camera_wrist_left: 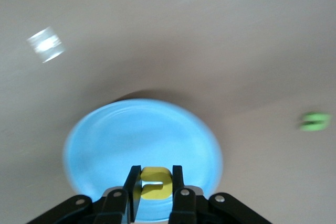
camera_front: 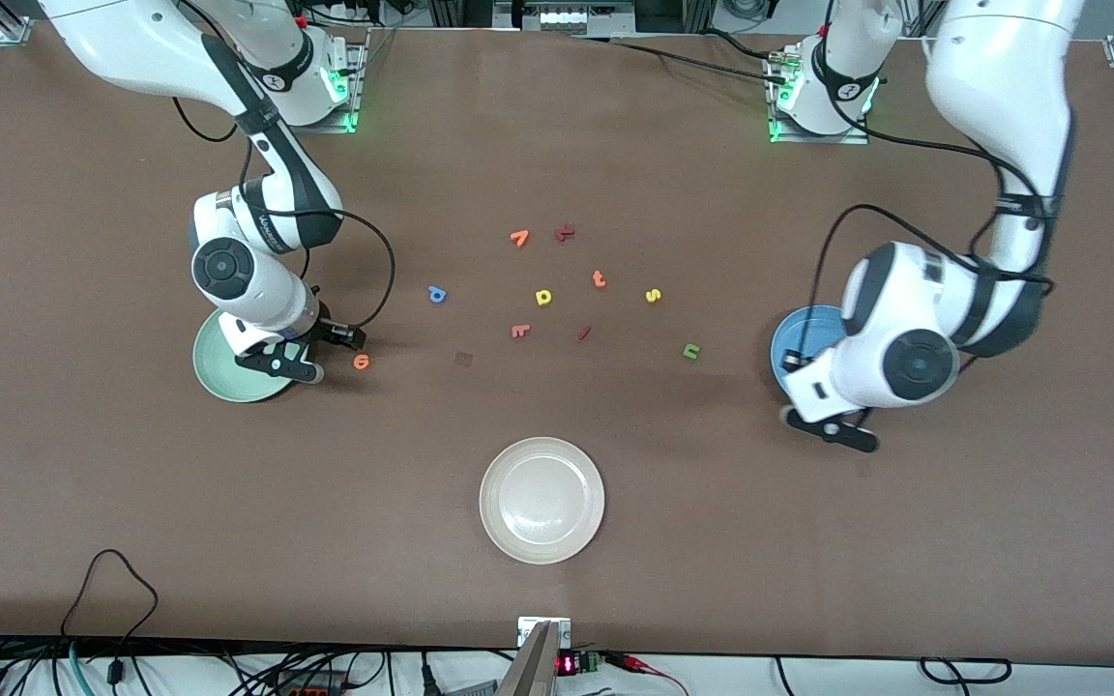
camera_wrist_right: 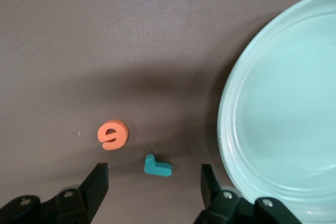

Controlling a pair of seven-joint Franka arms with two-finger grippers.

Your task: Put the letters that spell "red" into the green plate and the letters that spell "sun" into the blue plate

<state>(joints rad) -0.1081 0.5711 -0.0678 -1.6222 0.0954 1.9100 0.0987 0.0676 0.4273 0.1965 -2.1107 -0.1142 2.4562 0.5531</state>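
Observation:
My left gripper (camera_front: 833, 428) (camera_wrist_left: 156, 174) is shut on a yellow "u"-shaped letter (camera_wrist_left: 155, 183) and hangs over the edge of the blue plate (camera_front: 802, 338) (camera_wrist_left: 105, 145). My right gripper (camera_front: 325, 353) (camera_wrist_right: 154, 170) is low beside the green plate (camera_front: 228, 372) (camera_wrist_right: 283, 129). It is open, with the teal "r" (camera_wrist_right: 157, 167) lying on the table between its fingers. The orange "e" (camera_front: 361, 362) (camera_wrist_right: 112, 135) lies just past one finger. The blue "d" (camera_front: 437, 295), yellow "s" (camera_front: 653, 296) and green "n" (camera_front: 691, 352) (camera_wrist_left: 315, 121) lie on the table mid-way between the arms.
A cream-white plate (camera_front: 542, 500) sits nearer the front camera at the table's middle. Other loose letters lie in the middle: a yellow "p/d" shape (camera_front: 543, 297), an orange "t" (camera_front: 599, 279), a pink letter (camera_front: 520, 331), a red stroke (camera_front: 584, 333) and two more (camera_front: 519, 237).

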